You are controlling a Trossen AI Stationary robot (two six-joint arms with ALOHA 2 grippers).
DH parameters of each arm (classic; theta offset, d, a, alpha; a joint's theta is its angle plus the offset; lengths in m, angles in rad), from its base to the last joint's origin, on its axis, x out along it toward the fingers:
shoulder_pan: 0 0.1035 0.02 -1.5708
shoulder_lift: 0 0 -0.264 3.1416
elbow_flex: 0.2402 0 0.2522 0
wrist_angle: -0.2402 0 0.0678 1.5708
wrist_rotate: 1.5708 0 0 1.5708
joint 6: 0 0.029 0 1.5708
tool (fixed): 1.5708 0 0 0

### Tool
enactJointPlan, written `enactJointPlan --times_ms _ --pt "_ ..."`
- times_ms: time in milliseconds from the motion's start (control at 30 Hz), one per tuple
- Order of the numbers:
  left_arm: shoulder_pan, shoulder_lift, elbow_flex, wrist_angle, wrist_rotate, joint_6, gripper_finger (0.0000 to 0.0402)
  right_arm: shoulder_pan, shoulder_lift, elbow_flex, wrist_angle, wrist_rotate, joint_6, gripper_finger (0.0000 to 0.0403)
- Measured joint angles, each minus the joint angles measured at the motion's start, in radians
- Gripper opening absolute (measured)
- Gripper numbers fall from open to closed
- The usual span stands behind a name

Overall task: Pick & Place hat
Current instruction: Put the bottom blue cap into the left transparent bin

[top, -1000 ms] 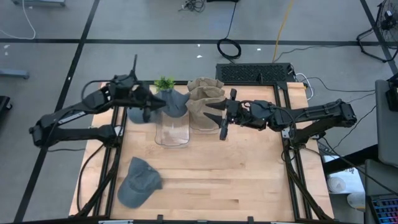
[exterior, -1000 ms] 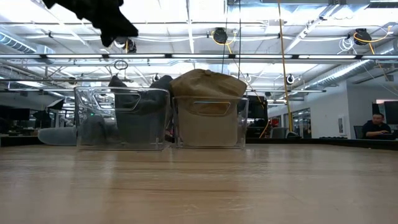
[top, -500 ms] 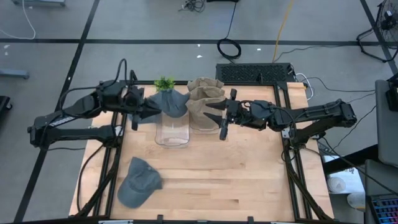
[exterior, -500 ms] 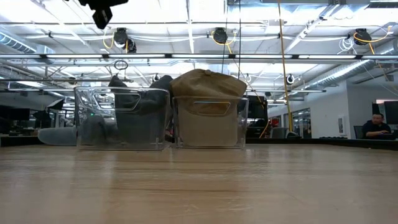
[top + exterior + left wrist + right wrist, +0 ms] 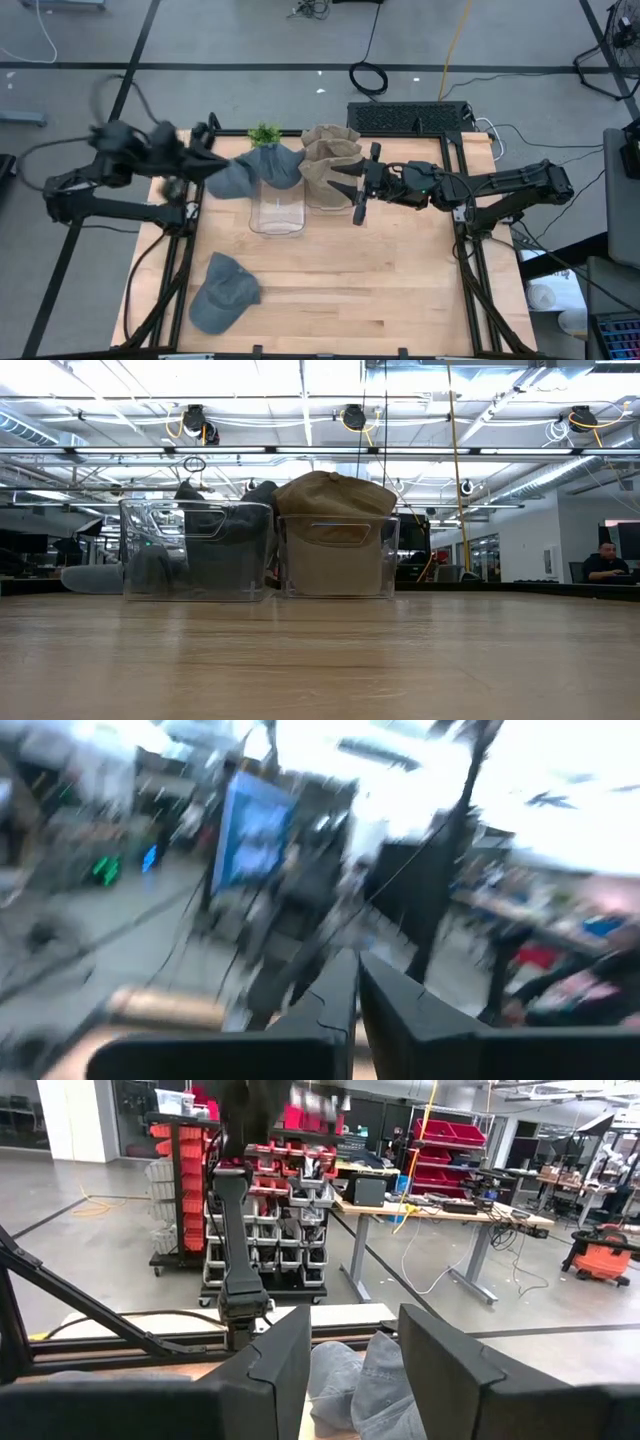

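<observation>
Wooden table [image 5: 330, 270]: loose hat [image 5: 222, 292] lies near the front-left edge, nearer the left gripper [image 5: 205, 162], shut and empty; right gripper [image 5: 357, 192] waits, half-open, over the bins.

1. We looked at all four views for words, and we cannot read any.
2. We see no letters or numbers on the gray hats or the tan hats.
3. We see none on the clear bins, the worktop or the dark arms.
4. The room behind has red bins on shelves and a blue screen, but any writing there is too small or too blurry for us to read.
</observation>
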Motion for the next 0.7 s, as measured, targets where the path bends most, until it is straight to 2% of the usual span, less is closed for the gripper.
enactJointPlan --times_ms 200,300,400,567,700 --pt "-0.010 0.000 0.075 0.199 0.138 0.014 0.0005 0.000 0.000 0.000 0.000 -0.003 0.004 0.0141" --pt "-0.002 0.000 0.093 0.221 0.045 -0.026 0.0011 0.000 0.000 0.000 0.000 -0.001 0.004 0.0141" --pt "0.004 0.012 0.120 0.166 0.028 -0.031 0.0051 0.000 0.000 0.000 -0.001 -0.001 0.004 0.0141" --pt "0.006 0.083 0.273 -0.141 0.128 -0.069 0.0156 0.000 0.000 0.000 -0.002 -0.001 0.005 0.0141" --pt "0.003 0.183 0.462 -0.499 0.069 -0.106 0.0227 0.000 0.000 0.000 -0.003 -0.001 0.007 0.0141"
